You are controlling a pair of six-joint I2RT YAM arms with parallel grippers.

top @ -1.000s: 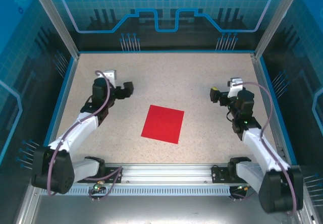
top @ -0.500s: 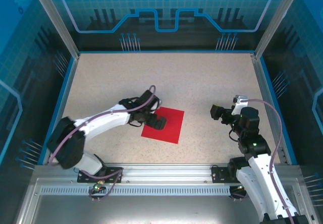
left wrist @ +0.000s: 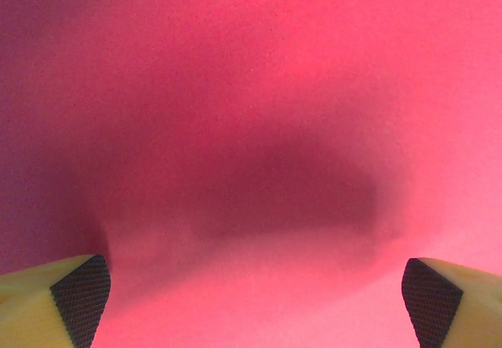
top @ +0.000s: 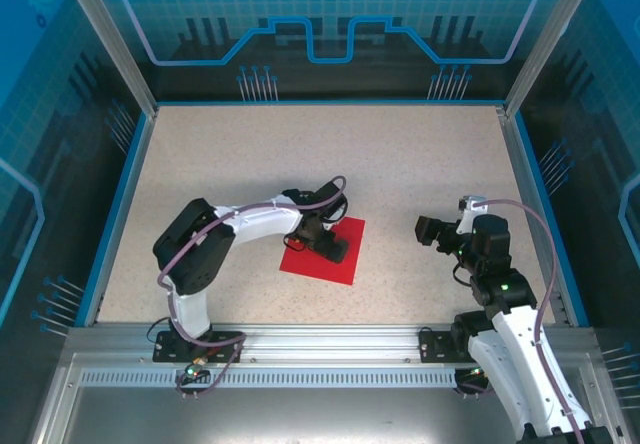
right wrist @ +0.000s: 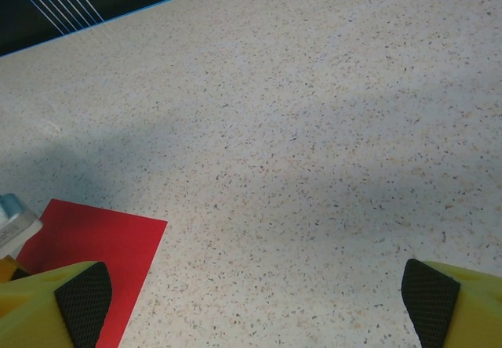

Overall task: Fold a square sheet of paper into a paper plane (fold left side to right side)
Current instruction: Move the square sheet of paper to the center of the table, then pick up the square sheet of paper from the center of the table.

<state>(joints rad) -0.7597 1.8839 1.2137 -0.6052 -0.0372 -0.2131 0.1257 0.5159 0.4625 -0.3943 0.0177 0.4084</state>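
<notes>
You've swung the left gripper in over the square sheet of bright red paper; the right gripper drew back level with it.

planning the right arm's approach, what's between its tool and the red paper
A bare stretch of speckled beige tabletop lies between the right tool and the square sheet of bright red paper, seen in the top external view.

Left arm, right arm: white link shells, black joint housings. A mauve cable loops along each. Black bases bolted on the rail. Left gripper: yellow fingers, black cross-hatched pads. Right gripper alike.
</notes>
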